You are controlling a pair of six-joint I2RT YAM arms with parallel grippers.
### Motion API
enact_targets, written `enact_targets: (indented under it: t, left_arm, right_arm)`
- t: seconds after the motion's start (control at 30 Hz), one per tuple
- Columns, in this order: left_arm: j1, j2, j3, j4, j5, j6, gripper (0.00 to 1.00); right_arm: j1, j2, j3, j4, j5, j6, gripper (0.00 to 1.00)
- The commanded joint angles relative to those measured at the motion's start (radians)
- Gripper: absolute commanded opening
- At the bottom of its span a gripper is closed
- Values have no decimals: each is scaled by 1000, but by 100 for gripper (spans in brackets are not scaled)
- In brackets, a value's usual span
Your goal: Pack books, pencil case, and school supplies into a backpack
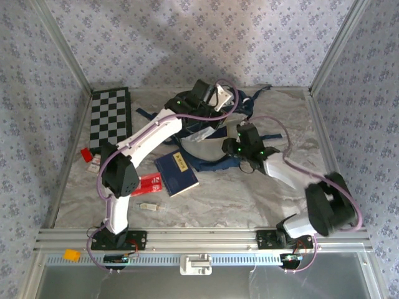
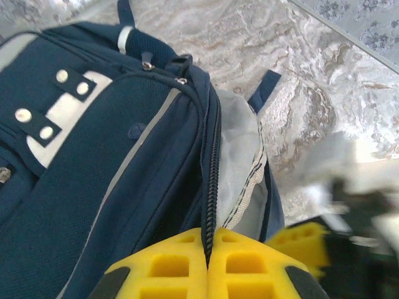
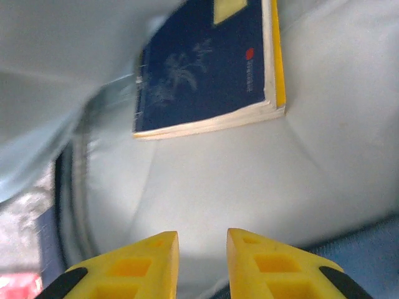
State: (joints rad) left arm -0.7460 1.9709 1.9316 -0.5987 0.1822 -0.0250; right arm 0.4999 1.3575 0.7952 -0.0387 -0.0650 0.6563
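The left end effector (image 2: 209,265) clamped the backpack (image 2: 118,174) at its zipper edge, seemingly to hold it open; the right end effector (image 3: 202,258), jaws apart, hovered over a book (image 3: 206,68) inside.

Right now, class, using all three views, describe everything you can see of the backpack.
The backpack is navy fabric with grey trim and pale snap-studded patches on its front pocket. It lies on the marble table, main zip open, showing pale grey lining. The left gripper is shut on the zip edge. A dark blue book rests inside on the lining, the right gripper open nearby.
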Motion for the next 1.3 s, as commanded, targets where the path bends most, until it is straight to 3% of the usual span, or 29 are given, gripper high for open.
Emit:
enact_targets:
  t: [0.0, 0.17, 0.37, 0.57, 0.7, 0.97, 1.27]
  left_arm:
    - [1, -101, -70, 87, 73, -79, 10]
    - [-44, -231, -293, 185, 49, -173, 31]
    - [-56, -492, -633, 329, -13, -400, 44]
    - [-27, -686, -866, 201, -146, -540, 56]
    - [64, -764, -1003, 173, -136, -631, 59]
    - [214, -730, -1098, 158, -129, -684, 62]
    - [356, -555, -1115, 245, -92, -671, 63]
  right_arm:
    - [14, -138, -47, -187, 29, 9, 32]
    - [40, -286, -64, -384, 25, 27, 36]
    - [86, -347, -79, -475, -27, 40, 43]
    - [213, -292, -78, -441, 6, 88, 47]
    - [304, -205, -75, -343, 17, 137, 48]
    - [445, 37, 65, -295, 94, 138, 48]
    - [449, 224, 181, -245, 66, 131, 50]
